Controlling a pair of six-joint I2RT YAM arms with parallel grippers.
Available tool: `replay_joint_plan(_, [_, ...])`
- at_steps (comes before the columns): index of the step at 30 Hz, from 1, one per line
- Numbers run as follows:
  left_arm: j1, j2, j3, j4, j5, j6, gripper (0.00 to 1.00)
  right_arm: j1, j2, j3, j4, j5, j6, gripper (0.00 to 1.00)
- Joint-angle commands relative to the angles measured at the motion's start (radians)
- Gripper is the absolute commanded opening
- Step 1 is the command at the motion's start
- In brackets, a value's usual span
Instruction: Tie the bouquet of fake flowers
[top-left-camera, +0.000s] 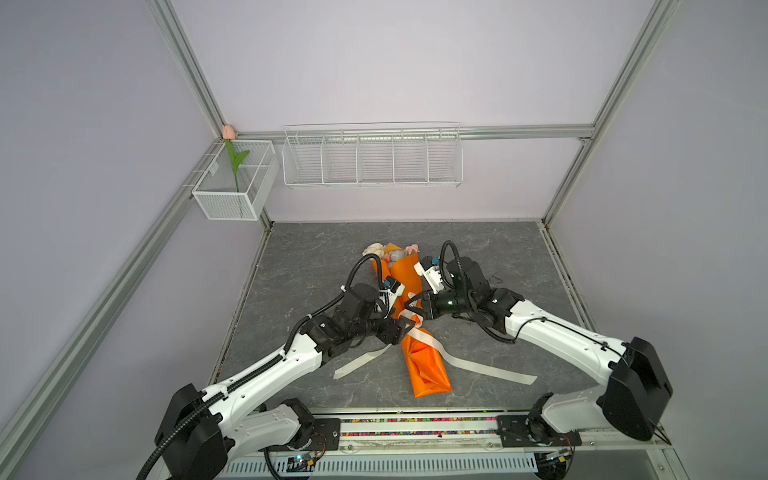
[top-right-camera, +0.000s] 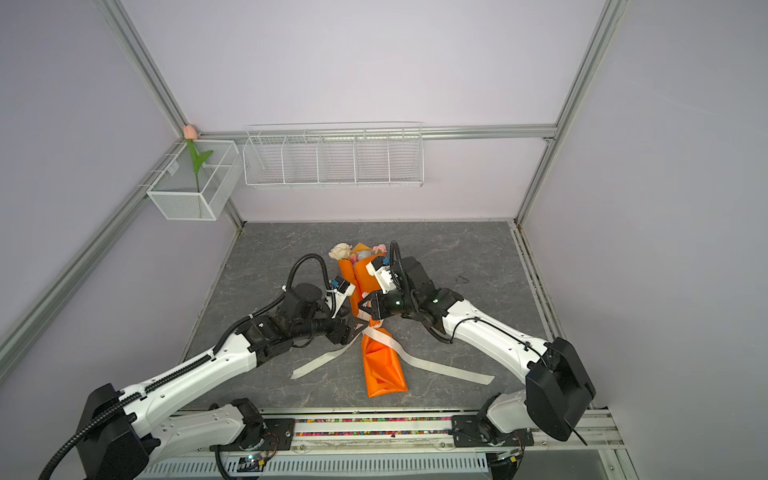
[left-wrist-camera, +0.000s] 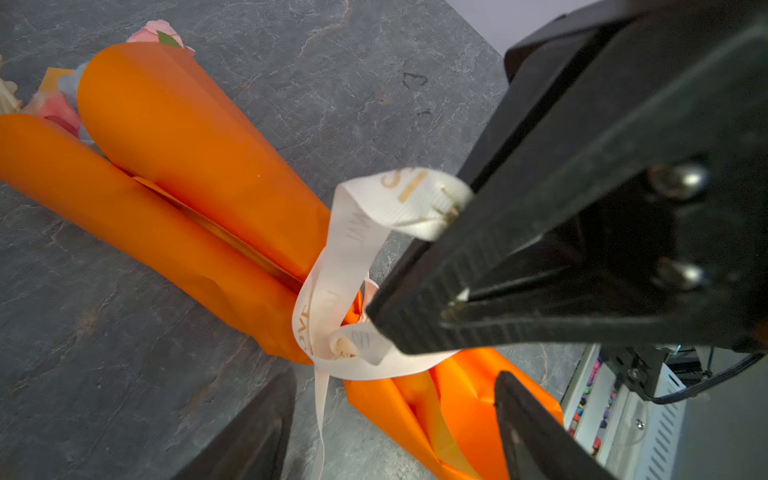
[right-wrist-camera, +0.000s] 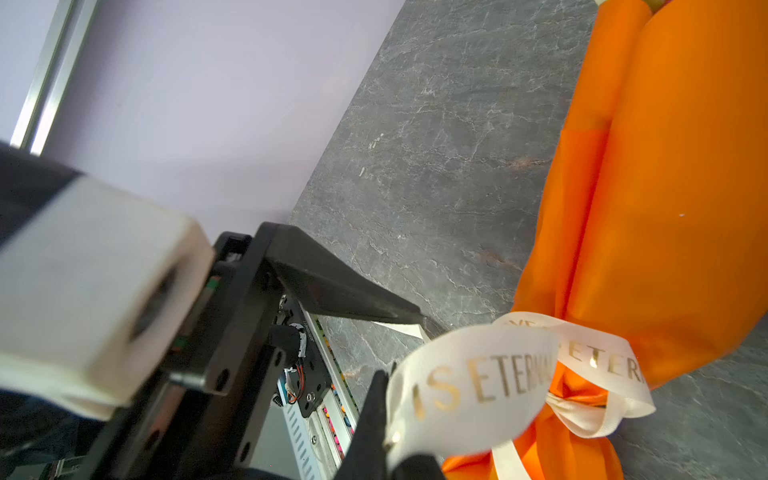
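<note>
Mid-table, between our two arms, the bouquet (top-left-camera: 409, 272) lies flat on the table (top-left-camera: 316, 257), with its blooms (top-left-camera: 374, 249) at the far end and the folded foot of the paper (top-left-camera: 428, 374) toward us. We judge it light and soft all through. The paper will crease and skid if we drag it, and the blooms would crush, so the body is no place to squeeze. The ribbon (top-left-camera: 428, 341) runs from the left tail (top-left-camera: 361, 363), across the waist, to the right tail (top-left-camera: 490, 368). It looks thin, limp and slick, and it is crossed into a knot (left-wrist-camera: 345, 345) at the narrow waist. That is where we take hold, pinching the flat band near the knot and pulling gently sideways so the bundle does not slide. Our left arm reaches in low from the left with its wrist bent toward the waist. The left gripper (top-left-camera: 401, 330) sits just beside the knot with its fingers (left-wrist-camera: 257, 432) spread apart, holding nothing, and a thin strand of ribbon hangs between them. Our right arm comes in from the right, forearm low and wrist turned over the paper. The right gripper (top-left-camera: 411, 307) is clamped tight on a raised loop (right-wrist-camera: 478, 386) of ribbon beside the knot, with gold lettering showing on it.
</note>
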Motion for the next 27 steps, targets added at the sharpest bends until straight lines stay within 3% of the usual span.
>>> replay_joint_plan(1, [0.003, 0.009, -0.031, 0.153, -0.027, 0.060, 0.74, 0.010, 0.015, -0.007, 0.033, -0.022, -0.003, 0.07])
replay_joint_plan(5, [0.003, 0.050, -0.018, 0.170, -0.068, 0.117, 0.71, 0.016, 0.021, -0.004, 0.035, -0.021, 0.000, 0.07])
replay_joint_plan(9, [0.003, 0.069, -0.007, 0.198, -0.060, 0.127, 0.60, 0.017, 0.036, 0.003, 0.029, -0.024, 0.002, 0.07])
replay_joint_plan(18, [0.003, -0.021, -0.081, 0.213, -0.096, 0.106, 0.00, 0.019, 0.039, 0.009, 0.022, -0.003, 0.011, 0.14])
replay_joint_plan(23, [0.003, -0.039, -0.099, 0.237, -0.093, 0.099, 0.00, 0.019, 0.019, 0.011, -0.026, 0.011, -0.002, 0.23])
replay_joint_plan(27, [0.003, -0.021, -0.096, 0.224, -0.088, 0.069, 0.00, 0.016, -0.083, -0.024, -0.119, 0.087, -0.010, 0.42])
